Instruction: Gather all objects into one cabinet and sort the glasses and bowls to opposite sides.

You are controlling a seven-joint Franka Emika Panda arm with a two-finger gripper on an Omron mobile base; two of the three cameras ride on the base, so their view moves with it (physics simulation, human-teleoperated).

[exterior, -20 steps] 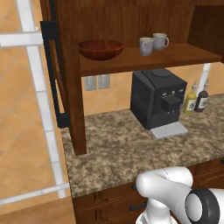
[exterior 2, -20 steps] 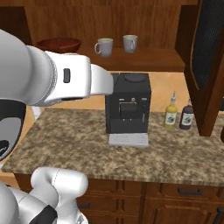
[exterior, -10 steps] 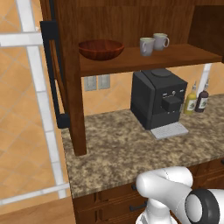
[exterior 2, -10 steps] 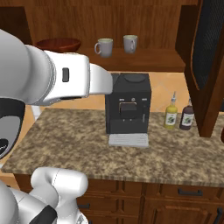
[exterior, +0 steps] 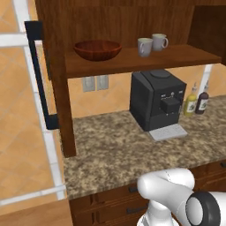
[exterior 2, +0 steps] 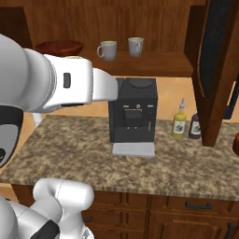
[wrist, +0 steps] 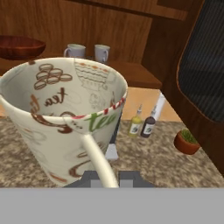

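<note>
A cream mug printed with tea and coffee motifs (wrist: pixel 65 118) looms close in the hand view. Its loop handle runs down between my gripper (wrist: pixel 109 179), which is shut on it. On the cabinet shelf (exterior: pixel 132 59) the wide reddish-brown bowl (exterior: pixel 97 48) (exterior 2: pixel 58 46) (wrist: pixel 19 46) sits at the left. Two pale mugs (exterior: pixel 144 46) (exterior: pixel 159 42) stand side by side further right, and show as well in the right base view (exterior 2: pixel 107 50) (exterior 2: pixel 136 46) and in the hand view (wrist: pixel 75 51) (wrist: pixel 102 53).
A black coffee machine (exterior: pixel 156 99) (exterior 2: pixel 133 109) stands on the speckled counter (exterior: pixel 114 154) under the shelf, with two bottles (exterior 2: pixel 179 125) (exterior 2: pixel 194 127) to its right. The cabinet doors hang open at left (exterior: pixel 39 75) and right (exterior 2: pixel 212 70). A small potted plant (wrist: pixel 187 142) sits near the right door.
</note>
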